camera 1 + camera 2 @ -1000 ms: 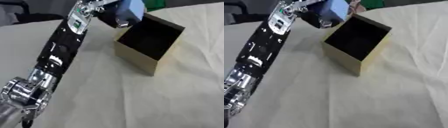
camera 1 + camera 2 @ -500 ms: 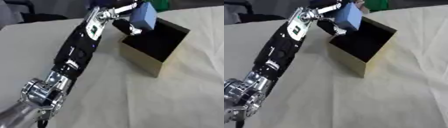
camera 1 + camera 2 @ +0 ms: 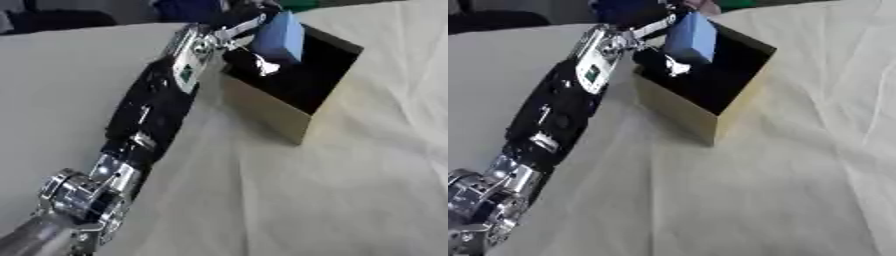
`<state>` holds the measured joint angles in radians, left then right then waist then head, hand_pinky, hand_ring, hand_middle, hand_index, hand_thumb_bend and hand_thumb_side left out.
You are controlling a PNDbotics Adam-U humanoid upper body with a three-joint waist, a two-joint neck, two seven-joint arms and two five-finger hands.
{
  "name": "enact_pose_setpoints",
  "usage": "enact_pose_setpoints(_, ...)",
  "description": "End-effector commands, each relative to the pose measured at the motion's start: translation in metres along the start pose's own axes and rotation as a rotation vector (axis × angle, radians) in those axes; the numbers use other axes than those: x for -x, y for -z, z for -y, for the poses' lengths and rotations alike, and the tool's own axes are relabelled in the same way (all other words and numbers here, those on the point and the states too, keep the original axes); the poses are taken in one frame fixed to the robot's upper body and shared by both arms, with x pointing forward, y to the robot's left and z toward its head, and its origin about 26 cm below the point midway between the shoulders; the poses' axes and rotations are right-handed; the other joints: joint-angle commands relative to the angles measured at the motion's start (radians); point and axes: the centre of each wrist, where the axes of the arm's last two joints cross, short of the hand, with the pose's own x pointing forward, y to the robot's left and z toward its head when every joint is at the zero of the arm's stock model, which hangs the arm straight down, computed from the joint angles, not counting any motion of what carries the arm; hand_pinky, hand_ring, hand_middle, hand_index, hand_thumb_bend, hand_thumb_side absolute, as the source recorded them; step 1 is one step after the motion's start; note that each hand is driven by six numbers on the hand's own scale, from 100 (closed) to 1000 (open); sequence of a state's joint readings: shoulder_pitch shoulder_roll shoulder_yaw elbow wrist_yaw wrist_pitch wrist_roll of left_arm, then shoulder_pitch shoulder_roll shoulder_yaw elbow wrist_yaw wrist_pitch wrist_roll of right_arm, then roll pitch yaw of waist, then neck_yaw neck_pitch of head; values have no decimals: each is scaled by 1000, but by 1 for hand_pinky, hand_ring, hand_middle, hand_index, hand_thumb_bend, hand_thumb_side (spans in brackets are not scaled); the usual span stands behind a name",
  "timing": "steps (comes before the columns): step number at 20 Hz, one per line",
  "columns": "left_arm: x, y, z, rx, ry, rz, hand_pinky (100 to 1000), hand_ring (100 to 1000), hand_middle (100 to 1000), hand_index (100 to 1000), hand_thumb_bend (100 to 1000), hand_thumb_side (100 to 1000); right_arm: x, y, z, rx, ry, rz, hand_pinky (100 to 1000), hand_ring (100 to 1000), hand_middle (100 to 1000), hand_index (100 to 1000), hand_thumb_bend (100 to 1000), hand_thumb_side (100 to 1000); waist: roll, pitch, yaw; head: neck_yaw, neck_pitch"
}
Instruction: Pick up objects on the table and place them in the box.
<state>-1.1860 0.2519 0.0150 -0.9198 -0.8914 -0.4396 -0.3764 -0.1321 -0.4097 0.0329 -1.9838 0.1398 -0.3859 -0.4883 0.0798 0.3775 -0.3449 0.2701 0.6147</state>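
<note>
Left hand (image 3: 241, 35) has its fingers curled round a blue block (image 3: 278, 36), holding it over the open tan box (image 3: 289, 95) with the dark inside. The surface (image 3: 289, 200) is covered in wrinkly cream cloth; the room behind is dark and blurry.

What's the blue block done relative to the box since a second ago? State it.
Yes. The left hand has carried the blue block from beyond the box's far-left corner to over its dark opening.
</note>
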Motion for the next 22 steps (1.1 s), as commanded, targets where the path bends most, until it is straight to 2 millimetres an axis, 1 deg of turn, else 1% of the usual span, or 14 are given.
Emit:
enact_pose_setpoints(1,-3,1,-12,-36,43,4,997,977,804,928,105,545,-4,4,0,-8,0,21,654,821,635,744,100,821,-10,-16,-3,-4,-9)
enact_pose_setpoints(2,-3,1,-12,-37,53,4,997,980,815,939,154,565,-4,3,-1,-8,0,20,654,821,635,744,100,821,-11,-15,-4,-3,-11)
enact_pose_setpoints(3,-3,1,-12,-37,66,5,998,987,829,951,259,615,-4,3,-1,-8,0,20,653,820,634,744,100,821,-11,-15,-5,-2,-14)
enact_pose_setpoints(4,-3,0,-12,-35,80,7,998,989,833,953,296,630,-4,3,-1,-7,1,21,653,820,634,744,100,821,-11,-15,-7,0,-15)
enact_pose_setpoints(5,-2,0,-11,-33,95,9,998,994,846,959,383,665,-4,4,-1,-7,2,21,653,820,634,744,100,821,-11,-15,-8,1,-16)
enact_pose_setpoints(6,-2,0,-11,-32,113,14,997,997,851,961,422,676,-4,4,-1,-7,3,21,653,820,634,744,100,821,-10,-14,-10,2,-18)
enact_pose_setpoints(7,-2,-1,-12,-33,130,17,998,1000,870,979,492,713,-4,3,-1,-6,3,20,652,821,634,744,100,823,-10,-14,-11,2,-18)
enact_pose_setpoints(8,-1,-1,-12,-35,147,19,1000,1000,882,989,521,725,-4,3,-2,-6,4,18,652,821,634,744,100,823,-9,-14,-12,2,-19)
enact_pose_setpoints(9,-1,-1,-12,-39,162,19,1000,1000,905,1000,584,747,-4,3,-2,-5,4,17,652,821,634,744,100,823,-9,-15,-13,2,-19)
enact_pose_setpoints(11,0,-3,-15,-54,193,9,1000,1000,915,1000,670,794,-4,3,-2,-4,3,16,652,821,634,744,100,823,-7,-15,-13,2,-20)
enact_pose_setpoints(15,2,-5,-16,-88,234,-29,1000,1000,924,1000,720,815,-4,3,-2,-2,4,16,651,820,634,744,100,823,-6,-14,-13,3,-28)
enact_pose_setpoints(17,2,-5,-15,-101,250,-42,1000,1000,923,1000,730,831,-4,4,-2,-1,5,17,651,821,634,744,100,823,-7,-13,-14,7,-30)
enact_pose_setpoints(20,1,-4,-13,-125,266,-42,1000,1000,919,1000,709,837,-4,4,-2,0,7,16,650,821,634,744,100,823,-7,-13,-14,7,-27)
enact_pose_setpoints(22,1,-4,-13,-146,261,-41,1000,1000,909,1000,652,851,-4,3,-2,0,6,16,650,821,634,743,100,823,-8,-13,-12,8,-25)
